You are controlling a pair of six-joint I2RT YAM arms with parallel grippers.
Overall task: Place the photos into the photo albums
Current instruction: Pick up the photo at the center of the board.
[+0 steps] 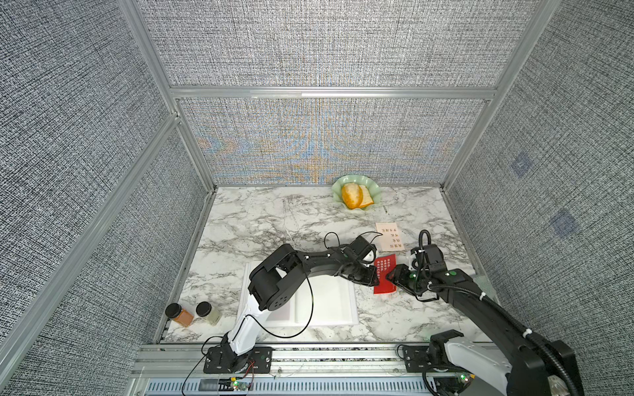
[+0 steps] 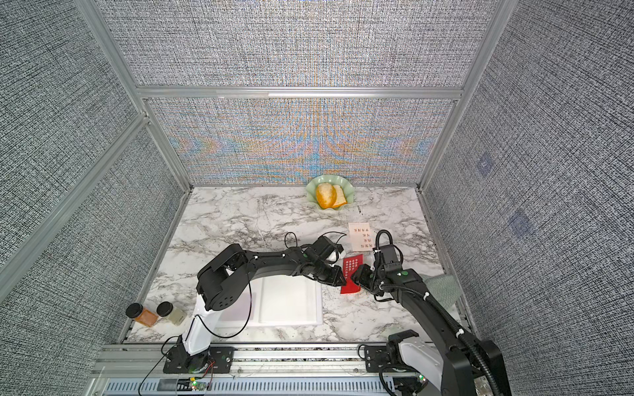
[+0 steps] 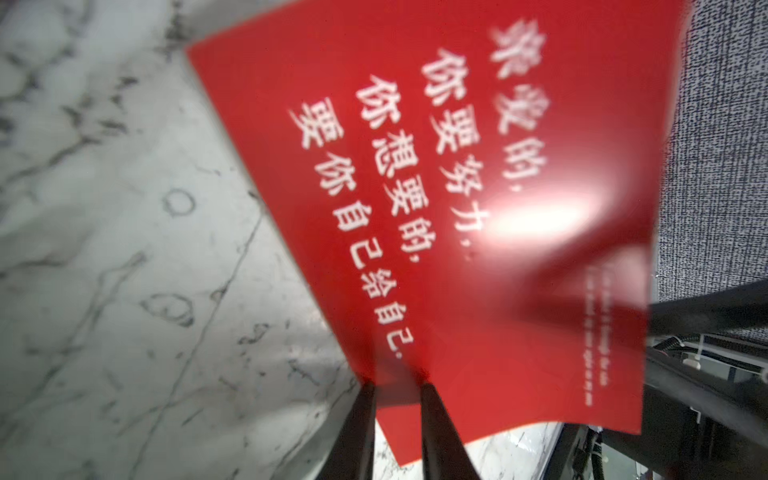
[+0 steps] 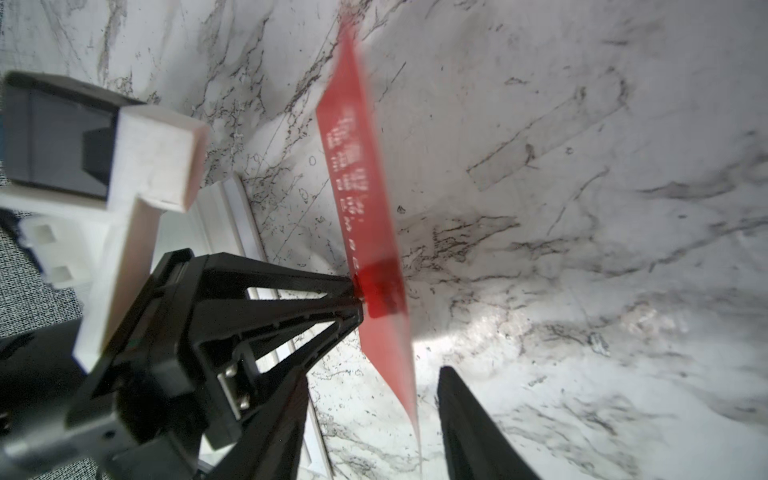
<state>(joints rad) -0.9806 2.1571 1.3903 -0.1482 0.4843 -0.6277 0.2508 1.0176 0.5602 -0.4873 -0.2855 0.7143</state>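
1. the step looks like a pass: the red photo (image 3: 457, 166) goes from one gripper to the other, just beside the open photo album (image 1: 329, 301).
2. the left gripper (image 3: 395, 382) is clenched on one edge of the red photo and holds it up off the worktop (image 1: 274, 223).
3. the right gripper (image 4: 376, 370) is not clamped. its two fingers stand apart with the thin edge of the photo between them. the picture is too blurry to tell if they touch it.
4. to do it well, i think the right gripper should squeeze the free edge fully first. only then should the left one let go, or the photo may drop.
5. the squeeze should be soft and straight, since the photo is thin and may bend or slip.
6. the left arm reaches across over the album, elbow bent, tip aimed at the right side.
7. the right arm comes in from its own side, tip aimed back at the left one. the two tips nearly meet.
8. a cream photo (image 1: 390, 236) lies flat on the worktop, a little farther back.
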